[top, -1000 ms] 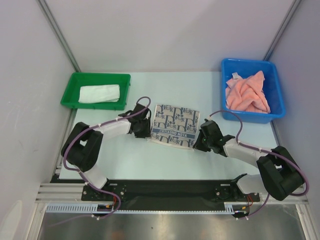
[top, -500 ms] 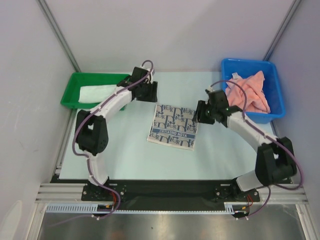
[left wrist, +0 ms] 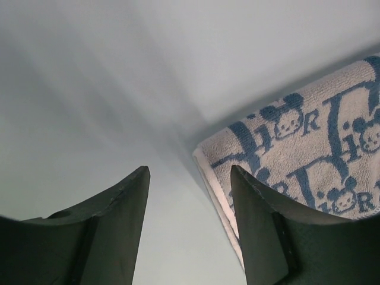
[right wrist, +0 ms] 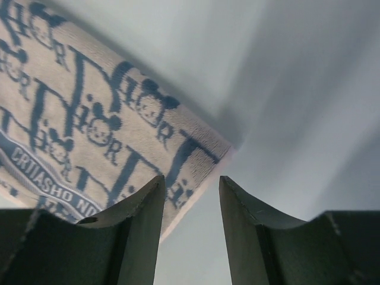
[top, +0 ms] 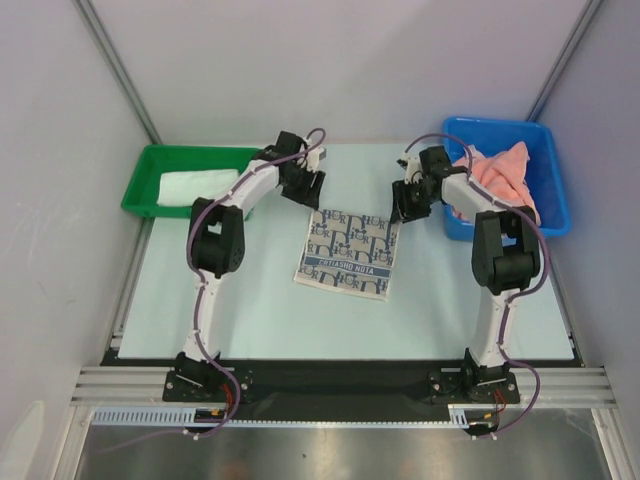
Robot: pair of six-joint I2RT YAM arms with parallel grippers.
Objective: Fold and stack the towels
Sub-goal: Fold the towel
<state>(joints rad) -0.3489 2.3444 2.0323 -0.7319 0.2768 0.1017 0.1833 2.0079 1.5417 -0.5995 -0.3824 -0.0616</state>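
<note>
A folded white towel with blue-grey pattern (top: pixel 348 252) lies flat at the table's middle. My left gripper (top: pixel 308 190) hovers open at its far left corner; the left wrist view shows the towel (left wrist: pixel 309 148) beside the right finger, with bare table between the fingers of the left gripper (left wrist: pixel 190 172). My right gripper (top: pixel 403 205) hovers open at the far right corner; the towel (right wrist: pixel 89 119) runs under the left finger of the right gripper (right wrist: pixel 191 179). A folded white towel (top: pixel 198 186) rests in the green tray. Crumpled salmon-pink towels (top: pixel 497 182) fill the blue bin.
The green tray (top: pixel 140 190) stands at the back left and the blue bin (top: pixel 556 195) at the back right. Pale walls close in the back and both sides. A metal rail (top: pixel 340 385) carrying the arm bases runs along the near edge.
Both arms swung away from the patterned towel's near side edges to its far corners. Both grippers opened. The towel stayed in place.
</note>
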